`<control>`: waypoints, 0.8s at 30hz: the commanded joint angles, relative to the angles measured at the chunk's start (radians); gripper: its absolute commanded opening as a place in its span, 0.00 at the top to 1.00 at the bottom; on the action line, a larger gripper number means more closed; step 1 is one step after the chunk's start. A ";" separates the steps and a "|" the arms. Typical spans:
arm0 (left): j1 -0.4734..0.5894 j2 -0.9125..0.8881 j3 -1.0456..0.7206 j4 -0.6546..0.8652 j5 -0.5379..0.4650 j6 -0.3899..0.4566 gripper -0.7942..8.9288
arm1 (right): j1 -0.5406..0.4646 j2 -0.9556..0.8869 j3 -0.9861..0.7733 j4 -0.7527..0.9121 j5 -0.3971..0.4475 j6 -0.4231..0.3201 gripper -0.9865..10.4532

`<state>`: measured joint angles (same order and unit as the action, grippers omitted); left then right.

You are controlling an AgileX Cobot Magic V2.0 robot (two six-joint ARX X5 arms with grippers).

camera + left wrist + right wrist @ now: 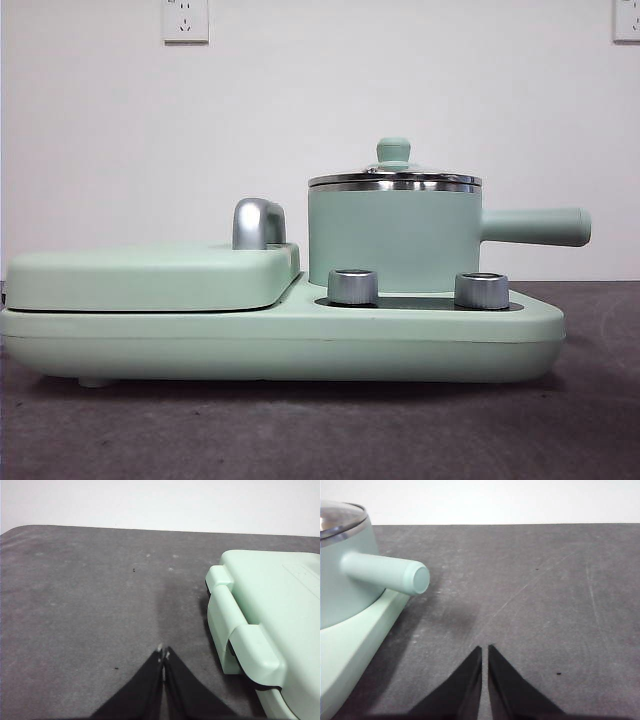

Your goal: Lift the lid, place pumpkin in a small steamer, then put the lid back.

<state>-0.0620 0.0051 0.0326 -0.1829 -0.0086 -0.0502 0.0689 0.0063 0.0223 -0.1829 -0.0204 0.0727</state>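
Front view: small steamer [395,235] upright, handle [535,226] pointing right.

The right gripper [485,652] is hanging over bare dark grey desk [545,595], its two black jaws lying almost together with only a thin slit between them and gripping nothing. Off to one side, the small steamer [340,580] is sitting on a pale green base [355,640], its straight handle [385,572] pointing out over the desk. The lid [337,517] is resting on the steamer's rim, only partly in view.
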 commanded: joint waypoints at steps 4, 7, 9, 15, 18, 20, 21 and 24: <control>0.001 -0.002 -0.019 -0.005 0.004 0.005 0.91 | -0.001 -0.003 -0.011 0.006 0.018 -0.013 0.90; 0.001 -0.002 -0.019 -0.005 0.004 0.005 0.91 | -0.001 -0.003 -0.011 0.013 0.018 -0.013 0.90; 0.001 -0.002 -0.019 -0.005 0.004 0.005 0.91 | -0.001 -0.003 -0.011 0.025 0.018 -0.013 0.90; 0.001 -0.002 -0.019 -0.005 0.004 0.005 0.91 | -0.001 -0.003 -0.011 0.029 0.019 -0.013 0.90; 0.001 -0.002 -0.019 -0.005 0.004 0.005 0.91 | -0.001 -0.003 -0.011 0.029 0.019 -0.013 0.90; 0.001 -0.002 -0.019 -0.005 0.004 0.005 0.91 | -0.001 -0.003 -0.011 0.029 0.019 -0.013 0.90; 0.001 -0.002 -0.019 -0.005 0.004 0.005 0.91 | -0.001 -0.003 -0.011 0.029 0.019 -0.013 0.90; 0.001 -0.002 -0.019 -0.005 0.004 0.005 0.91 | -0.001 -0.003 -0.011 0.029 0.019 -0.013 0.90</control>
<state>-0.0620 0.0051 0.0326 -0.1829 -0.0086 -0.0502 0.0689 0.0063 0.0174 -0.1673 -0.0040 0.0669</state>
